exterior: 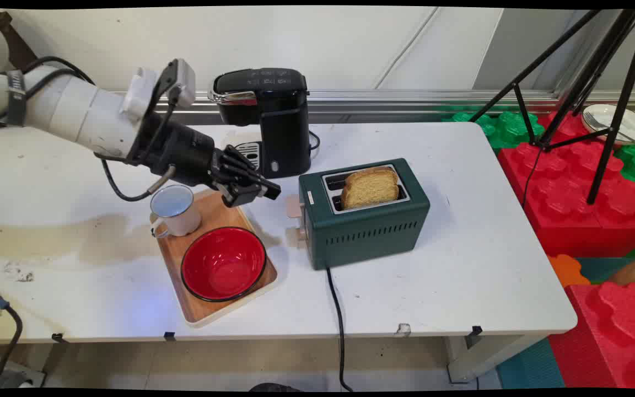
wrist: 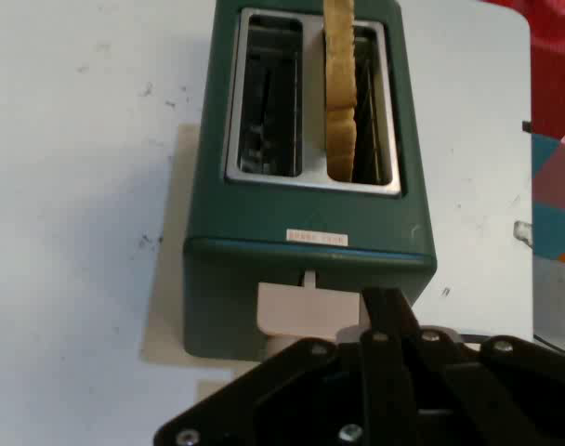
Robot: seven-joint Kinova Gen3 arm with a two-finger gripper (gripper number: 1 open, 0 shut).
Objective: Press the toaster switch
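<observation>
The black two-finger end effector [exterior: 267, 191] appears pressed together and empty, hovering just beside the beige lever [wrist: 306, 311] on the dark green metal two-slot toaster [exterior: 364, 220], which stands mid-worktop. One slice of browned bread [exterior: 371, 187] stands raised in a slot; the other slot is empty. The lever appears up, not pressed. A small label on the toaster top is unreadable.
</observation>
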